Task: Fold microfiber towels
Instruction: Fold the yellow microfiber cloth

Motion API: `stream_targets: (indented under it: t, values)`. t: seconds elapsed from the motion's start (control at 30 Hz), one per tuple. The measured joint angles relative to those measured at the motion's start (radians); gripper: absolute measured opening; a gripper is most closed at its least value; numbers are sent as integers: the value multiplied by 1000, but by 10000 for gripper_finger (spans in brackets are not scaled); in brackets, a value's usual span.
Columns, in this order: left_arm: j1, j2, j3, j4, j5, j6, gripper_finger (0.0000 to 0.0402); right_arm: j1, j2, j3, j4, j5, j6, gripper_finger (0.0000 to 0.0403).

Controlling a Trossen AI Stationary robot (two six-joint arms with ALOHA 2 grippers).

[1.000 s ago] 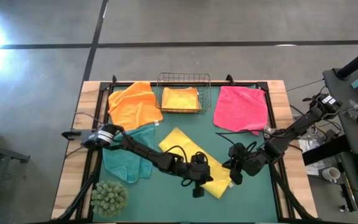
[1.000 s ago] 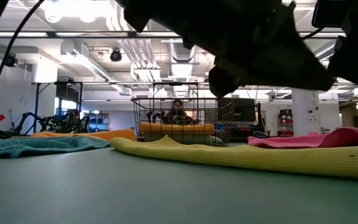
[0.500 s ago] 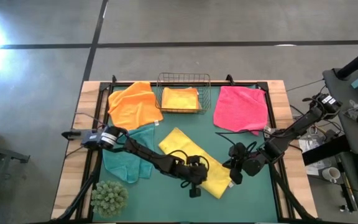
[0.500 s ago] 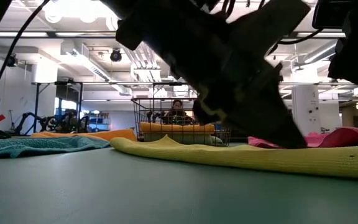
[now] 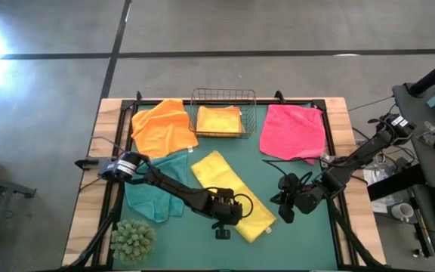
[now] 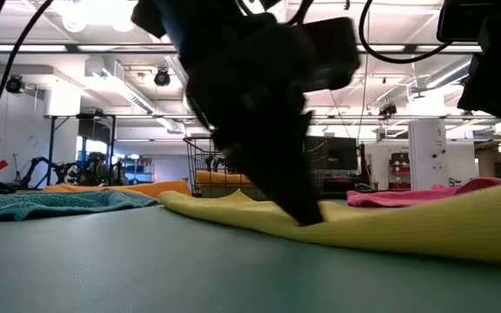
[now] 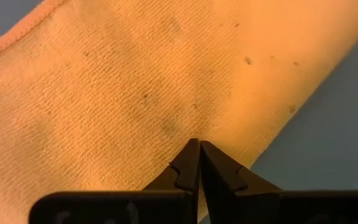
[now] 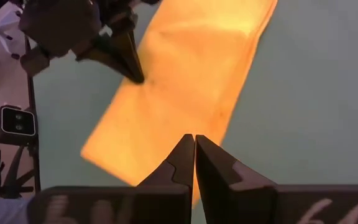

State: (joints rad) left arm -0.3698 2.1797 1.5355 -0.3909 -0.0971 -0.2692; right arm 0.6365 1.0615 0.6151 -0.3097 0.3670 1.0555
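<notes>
Now, fuzzy yellow towel (image 5: 231,194) folded into a long strip, left fingers (image 7: 197,163) pressed together on it, right fingers (image 8: 194,157) closed, empty.

Yellow towel (image 5: 232,198), pink towel (image 5: 293,131), orange towel (image 5: 161,126), teal towel (image 5: 151,193), green mat (image 5: 300,234).

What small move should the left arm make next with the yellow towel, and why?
Probably drag further left to turn the slanted strip straight. The left gripper presses, fingers shut, on the yellow towel, which lies as a long folded strip on the green mat. The right gripper waits shut beside it.
</notes>
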Motion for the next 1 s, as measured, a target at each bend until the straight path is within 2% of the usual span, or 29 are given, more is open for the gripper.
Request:
stream_targets:
  t: [0.47,0.87,1.0]
  values:
    - [-18,-75,-4,-430,13,171,1,0,0,0,-1,0,4,9]
    - [-55,-137,-11,-573,11,196,1,0,0,0,4,-7,-7,9]
    - [-76,-210,-4,-568,-4,117,1,0,0,0,22,-7,-33,9]
